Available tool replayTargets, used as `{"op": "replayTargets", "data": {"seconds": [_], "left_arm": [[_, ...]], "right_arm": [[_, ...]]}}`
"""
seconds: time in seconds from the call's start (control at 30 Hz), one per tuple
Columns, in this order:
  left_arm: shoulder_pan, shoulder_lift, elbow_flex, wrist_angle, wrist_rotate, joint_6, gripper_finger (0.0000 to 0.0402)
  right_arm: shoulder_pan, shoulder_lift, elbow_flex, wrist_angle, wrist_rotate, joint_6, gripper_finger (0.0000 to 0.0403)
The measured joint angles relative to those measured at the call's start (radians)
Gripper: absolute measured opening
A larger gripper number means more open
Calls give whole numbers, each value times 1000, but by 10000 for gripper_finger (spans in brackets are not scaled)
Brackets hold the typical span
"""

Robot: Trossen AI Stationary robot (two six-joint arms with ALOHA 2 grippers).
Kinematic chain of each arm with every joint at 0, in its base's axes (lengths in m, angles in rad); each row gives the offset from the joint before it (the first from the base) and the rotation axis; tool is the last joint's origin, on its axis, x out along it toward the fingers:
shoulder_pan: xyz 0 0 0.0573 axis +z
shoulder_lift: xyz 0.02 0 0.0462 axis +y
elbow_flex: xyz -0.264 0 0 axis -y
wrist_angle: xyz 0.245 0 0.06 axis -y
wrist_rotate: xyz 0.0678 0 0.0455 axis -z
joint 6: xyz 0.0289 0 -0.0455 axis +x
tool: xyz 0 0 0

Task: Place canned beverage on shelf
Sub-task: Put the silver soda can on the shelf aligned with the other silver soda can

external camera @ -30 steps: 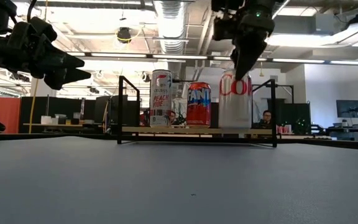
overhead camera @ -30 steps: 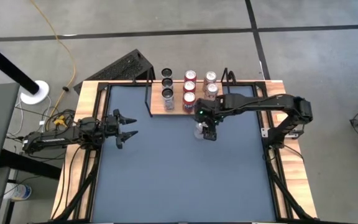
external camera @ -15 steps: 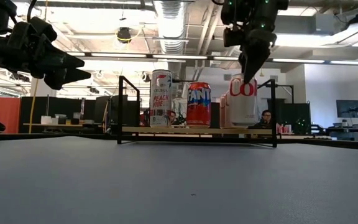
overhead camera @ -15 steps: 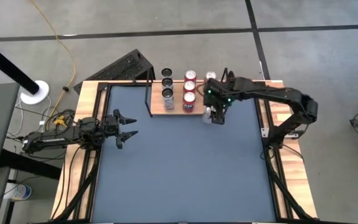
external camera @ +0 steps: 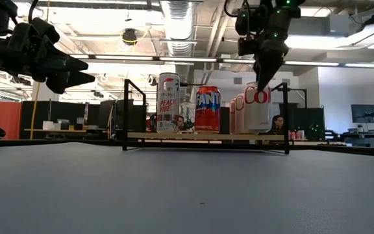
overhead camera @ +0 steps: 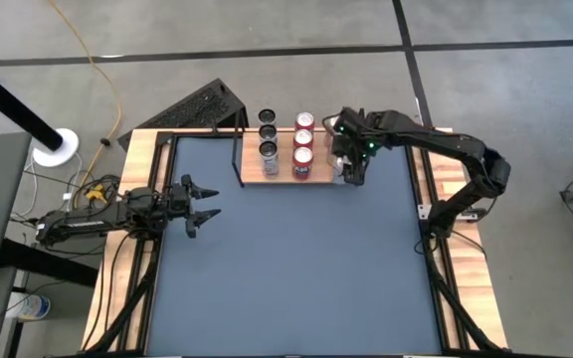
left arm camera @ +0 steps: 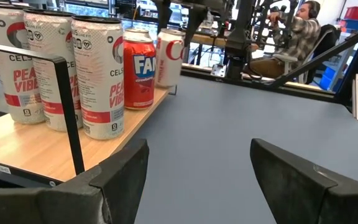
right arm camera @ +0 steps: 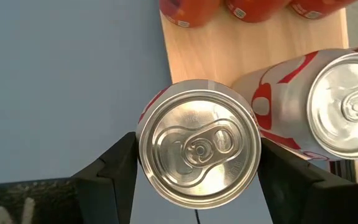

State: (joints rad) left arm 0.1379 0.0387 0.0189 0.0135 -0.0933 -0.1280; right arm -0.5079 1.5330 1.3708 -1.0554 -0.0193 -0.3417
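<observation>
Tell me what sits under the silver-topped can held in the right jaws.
The can overhangs the shelf edge: light wood shows under one side, dark-blue tabletop under the other. Whether its base touches the board is hidden by its own body.

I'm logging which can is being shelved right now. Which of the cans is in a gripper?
The white-and-red can at the shelf's front right corner: the right gripper clasps its sides. The other cans stand free.
</observation>
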Motion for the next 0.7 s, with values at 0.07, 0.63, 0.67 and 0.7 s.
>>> {"op": "replayTargets", "data": {"seconds": [0.07,0.63,0.67,0.7], "left_arm": [[0,0,0,0,0,0,269],[0,0,0,0,0,0,269],[0,0,0,0,0,0,269],[0,0,0,0,0,0,269]], "right_arm": [[-12,0,0,1,-19,-4,255],[-50,26,2,38,-39,-25,255],[-50,26,2,35,-38,-25,255],[-50,26,2,34,-38,-26,255]]}}
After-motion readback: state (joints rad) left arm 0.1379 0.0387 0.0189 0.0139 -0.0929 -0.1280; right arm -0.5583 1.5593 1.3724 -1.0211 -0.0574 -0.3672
